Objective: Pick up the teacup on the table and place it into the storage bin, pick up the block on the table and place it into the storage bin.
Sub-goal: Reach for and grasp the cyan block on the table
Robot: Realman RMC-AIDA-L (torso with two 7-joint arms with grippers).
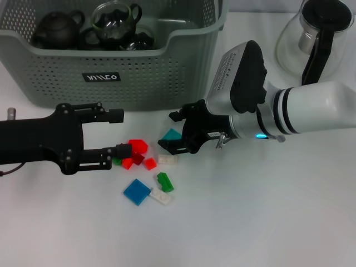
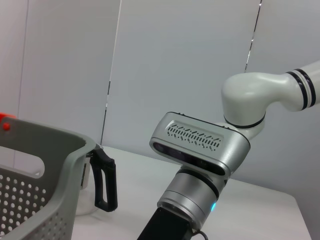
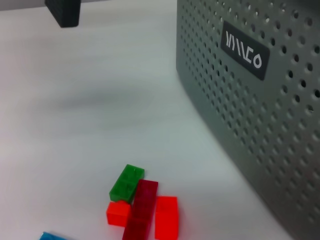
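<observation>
The grey-green storage bin (image 1: 111, 61) stands at the back left, its black label facing me. Inside it are a glass teacup (image 1: 115, 19) and a dark teapot (image 1: 57, 29). No teacup shows on the table. Several small blocks lie in front of the bin: red (image 1: 138, 146), green (image 1: 164, 182), blue (image 1: 137, 191) and white (image 1: 166, 159). My left gripper (image 1: 119, 132) is well above the table at the left, open, its lower fingertip beside the red block. My right gripper (image 1: 173, 131) is open, with a teal block (image 1: 171, 135) between its fingers.
A glass kettle (image 1: 317, 33) with a black handle stands at the back right. The right wrist view shows the bin wall (image 3: 250, 100) close by, with green (image 3: 126, 182) and red (image 3: 166, 216) blocks on the table before it.
</observation>
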